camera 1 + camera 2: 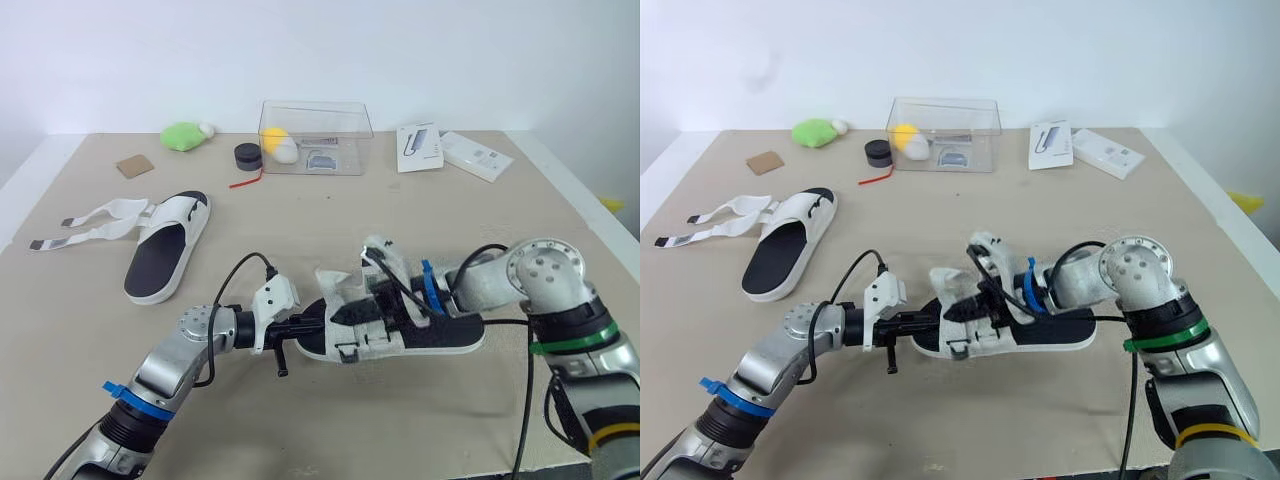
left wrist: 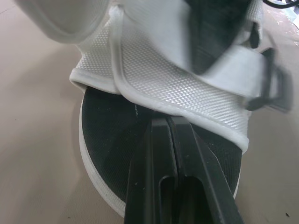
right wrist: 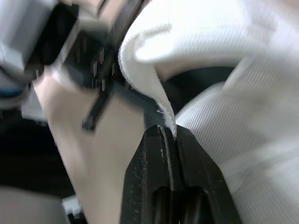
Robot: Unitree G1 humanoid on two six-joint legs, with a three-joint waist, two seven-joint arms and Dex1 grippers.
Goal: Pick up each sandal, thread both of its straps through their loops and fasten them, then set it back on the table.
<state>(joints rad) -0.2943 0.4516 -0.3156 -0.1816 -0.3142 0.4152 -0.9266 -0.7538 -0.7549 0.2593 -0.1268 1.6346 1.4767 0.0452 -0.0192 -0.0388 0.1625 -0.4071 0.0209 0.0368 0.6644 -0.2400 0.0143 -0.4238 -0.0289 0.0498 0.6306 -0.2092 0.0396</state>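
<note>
The near sandal (image 1: 440, 335), white with a black footbed, lies in the middle of the table between my two arms. My left gripper (image 1: 322, 324) reaches in at its toe end. In the left wrist view its fingers (image 2: 159, 154) are pressed together over the black footbed (image 2: 107, 135), tips against the edge of the white mesh upper (image 2: 154, 74). My right gripper (image 3: 169, 131) is shut on the edge of the sandal's white mesh upper, which it holds up. The second sandal (image 1: 165, 245) lies at the left with both straps (image 1: 90, 225) spread open on the table.
A clear plastic box (image 1: 315, 135) holding a yellow object stands at the back centre. Beside it are a green plush (image 1: 183, 135), a small black round lid (image 1: 247, 155) and a brown card (image 1: 134, 166). Two white boxes (image 1: 420, 147) (image 1: 478, 155) lie at the back right.
</note>
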